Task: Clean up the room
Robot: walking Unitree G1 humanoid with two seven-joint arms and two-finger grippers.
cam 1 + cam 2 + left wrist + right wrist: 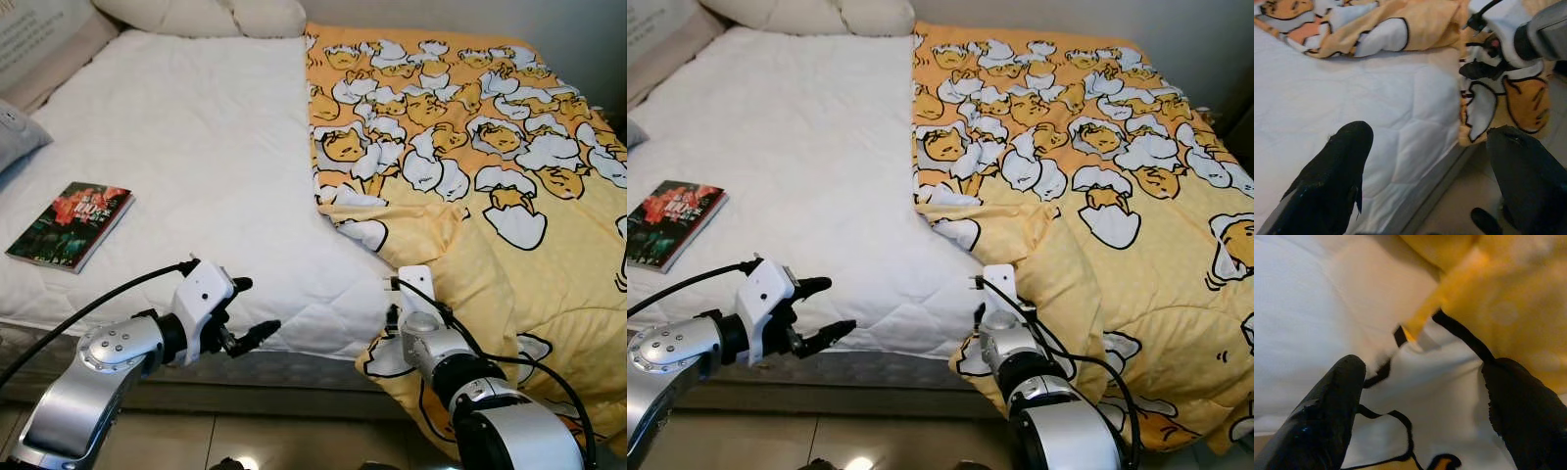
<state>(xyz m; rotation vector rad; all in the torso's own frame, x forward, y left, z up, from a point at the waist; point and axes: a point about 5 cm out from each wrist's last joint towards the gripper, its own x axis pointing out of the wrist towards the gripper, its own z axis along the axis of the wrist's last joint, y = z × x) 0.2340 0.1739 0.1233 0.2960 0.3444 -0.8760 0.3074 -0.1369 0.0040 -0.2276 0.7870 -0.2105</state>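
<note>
Step in hand looks like bed-making: blanket [470,166] covers the right half of the bed only, its folded-back edge running down frame centre, mattress [196,166] bare white on the left. Lower corner of the blanket hangs over the foot of the bed at lower right.

Right gripper [1425,382] sits at the bed's near edge, lower centre-right of the head views, right at that hanging corner. Right wrist view: fingers [1327,416] spread wide, blanket fabric between and beyond them, nothing clamped yet. Judgement: it is lined up to pinch the edge.

Left gripper [250,313] hovers at lower left, just off the near edge of the mattress. Its fingers [1332,181] are also wide apart and empty; left wrist view looks along the bare mattress toward the right gripper and blanket corner.

Next move likely calls for:
- right fingers closing on the blanket edge, on a fold thick enough to hold;
- dragging it left across the bare mattress;
- left gripper probably taking a second hold further along the edge so the cloth spreads flat rather than bunching.

Other items:
- book [71,224] lies on the mattress at mid-left, in the blanket's path; it wants clearing first or it ends up covered.
- pillows [206,15] at upper left, at the head of the bed, well clear.
- grey cushion [18,132] at the far left edge.
</note>
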